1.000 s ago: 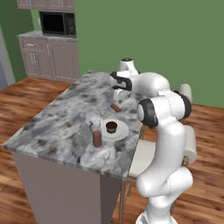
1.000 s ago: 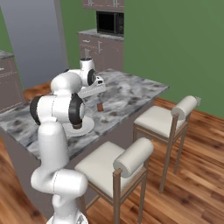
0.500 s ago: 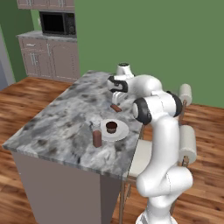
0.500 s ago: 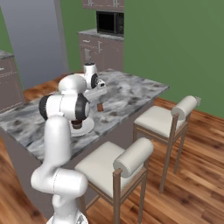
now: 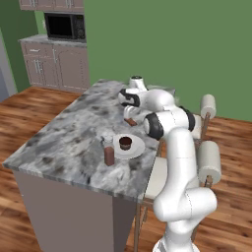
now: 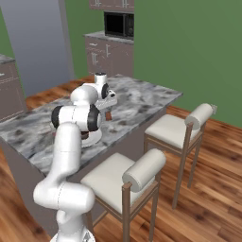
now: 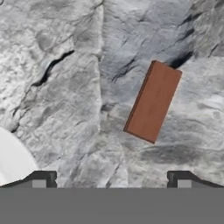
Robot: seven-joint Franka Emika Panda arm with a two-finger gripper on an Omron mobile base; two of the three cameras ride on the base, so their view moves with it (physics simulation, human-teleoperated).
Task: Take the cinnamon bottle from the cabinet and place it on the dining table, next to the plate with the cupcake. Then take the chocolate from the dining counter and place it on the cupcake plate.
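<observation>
The chocolate [image 7: 153,101], a thin reddish-brown bar, lies flat on the dining table [image 5: 74,133]. It also shows as the small brown chocolate [image 5: 130,121] just under the hand. My gripper [image 7: 111,181] hangs open above it, and the bar sits ahead of the fingertips, nearer the right one. Nothing is between the jaws. My gripper [image 5: 129,112] points down at the table's right side. The cinnamon bottle [image 5: 109,151] stands upright right beside the white plate [image 5: 137,148]. On that plate sits the dark cupcake [image 5: 125,142]. The plate's rim [image 7: 13,162] shows at the lower left of the hand view.
Two padded stools [image 6: 177,127] [image 6: 120,177] stand along the table's right side. Pale low cabinets with a microwave [image 5: 63,25] line the far wall. The table's near edge [image 5: 78,179] lies just in front of the bottle.
The hand has sunk a little towards the chocolate and the elbow has swung in towards the table. The jaws stayed open. Bottle, plate and cupcake have not moved.
</observation>
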